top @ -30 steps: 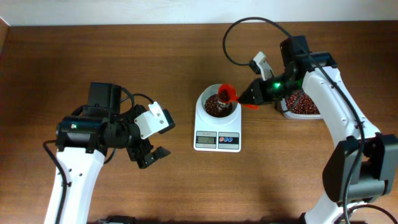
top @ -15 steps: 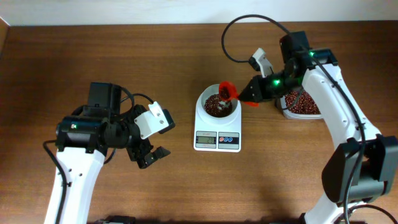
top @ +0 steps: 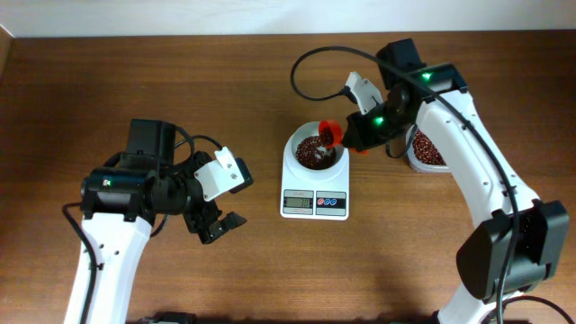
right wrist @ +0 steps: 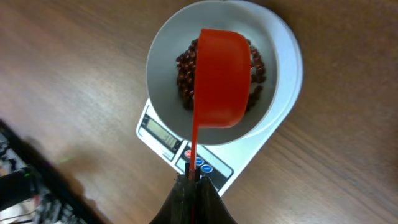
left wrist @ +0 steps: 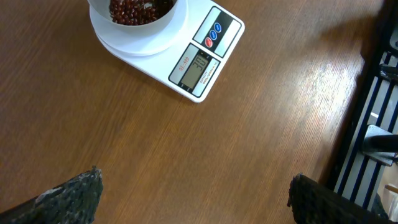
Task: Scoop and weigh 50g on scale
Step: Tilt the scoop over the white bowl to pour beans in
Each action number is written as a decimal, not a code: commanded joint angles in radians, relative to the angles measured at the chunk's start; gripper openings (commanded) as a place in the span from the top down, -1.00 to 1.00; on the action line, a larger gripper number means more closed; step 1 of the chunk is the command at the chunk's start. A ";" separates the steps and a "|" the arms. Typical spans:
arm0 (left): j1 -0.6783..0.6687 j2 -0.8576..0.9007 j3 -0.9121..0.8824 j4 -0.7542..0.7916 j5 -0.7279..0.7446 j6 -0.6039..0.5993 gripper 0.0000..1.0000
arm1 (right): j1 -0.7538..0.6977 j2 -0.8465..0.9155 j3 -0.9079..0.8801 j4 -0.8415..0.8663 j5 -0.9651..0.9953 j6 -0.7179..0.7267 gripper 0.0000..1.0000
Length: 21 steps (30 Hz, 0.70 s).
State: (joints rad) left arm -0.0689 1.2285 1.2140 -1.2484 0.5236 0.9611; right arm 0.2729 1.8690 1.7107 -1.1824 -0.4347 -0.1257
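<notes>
The white scale [top: 315, 200] stands mid-table, its round bowl [top: 299, 163] holding dark red beans. My right gripper [top: 358, 137] is shut on the thin handle of a red scoop [top: 329, 135]. The scoop is tipped on its side over the bowl's right rim. In the right wrist view the scoop's [right wrist: 224, 78] red back covers part of the beans in the bowl [right wrist: 163, 56], above the scale [right wrist: 283, 106]. My left gripper [top: 220, 225] hovers open over bare wood, left of the scale [left wrist: 199, 56]. Nothing lies between its fingertips [left wrist: 81, 186].
A clear tub [top: 428, 149] of red beans sits right of the scale, partly under my right arm. A black cable [top: 310, 63] loops above the bowl. The table's far edge meets a pale wall at the top of the overhead view.
My right arm has swung left and turned its wrist, tipping the red scoop further over the bowl. The left arm has not moved.
</notes>
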 commanded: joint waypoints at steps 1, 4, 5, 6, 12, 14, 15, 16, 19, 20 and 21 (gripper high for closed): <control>0.006 -0.002 0.016 -0.002 0.003 -0.005 -0.98 | 0.036 -0.013 0.025 -0.013 0.100 0.007 0.92; 0.006 -0.002 0.016 -0.002 0.003 -0.006 -0.98 | 0.055 -0.013 0.025 -0.017 0.103 0.007 0.92; 0.006 -0.002 0.016 -0.002 0.003 -0.006 -0.98 | 0.060 -0.013 0.025 -0.017 0.105 0.007 0.92; 0.006 -0.002 0.016 -0.002 0.003 -0.006 -0.98 | 0.063 -0.013 0.025 -0.016 0.108 0.007 0.92; 0.006 -0.002 0.016 -0.002 0.003 -0.005 -0.98 | 0.064 -0.013 0.042 -0.048 0.106 0.007 0.92; 0.006 -0.002 0.016 -0.001 0.003 -0.006 -0.98 | 0.064 -0.014 0.060 -0.057 0.107 0.007 0.92; 0.006 -0.002 0.016 -0.002 0.003 -0.006 -0.98 | 0.063 -0.014 0.066 -0.051 0.111 0.007 0.92; 0.006 -0.002 0.016 -0.002 0.003 -0.006 -0.98 | 0.063 -0.013 0.066 -0.043 0.116 0.007 0.92; 0.006 -0.002 0.016 -0.002 0.003 -0.006 -0.98 | 0.064 -0.013 0.066 -0.041 0.125 0.007 0.92; 0.006 -0.002 0.016 -0.002 0.003 -0.006 -0.98 | 0.064 -0.013 0.066 -0.045 0.125 0.007 0.92; 0.006 -0.002 0.016 -0.002 0.003 -0.006 -0.98 | 0.064 -0.013 0.066 -0.048 0.126 0.007 0.92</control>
State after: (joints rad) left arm -0.0689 1.2285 1.2140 -1.2484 0.5236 0.9615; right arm 0.3309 1.8690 1.7527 -1.2263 -0.3248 -0.1261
